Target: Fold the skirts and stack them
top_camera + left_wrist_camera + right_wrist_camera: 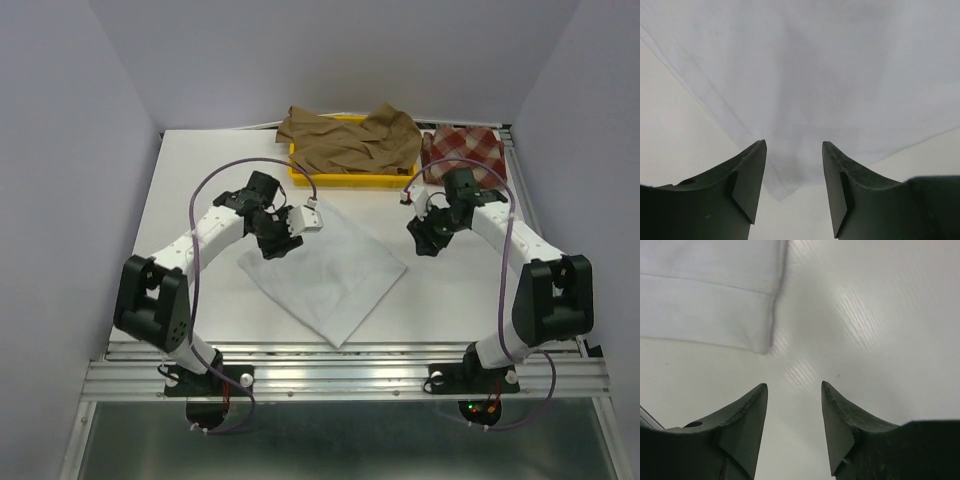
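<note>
The plain white skirt [330, 275] lies spread flat in the middle of the table. My left gripper [273, 242] hovers over its left corner, open; in the left wrist view the skirt [805, 75] fills the frame and its corner lies below the gap of the left gripper [793, 146], not pinched. My right gripper [425, 236] stands open over bare table just right of the skirt; the right wrist view shows the right gripper [794, 387] empty and a hemmed corner of the skirt [710, 295] at upper left. The tan-brown skirt [345, 143] is heaped on the tray. The checked skirt [462, 150] lies at the back right.
A yellow tray [340, 180] stands at the back centre under the tan-brown skirt. The table [200, 180] is white, with walls close on the left, right and back. A metal rail [340, 372] runs along the near edge.
</note>
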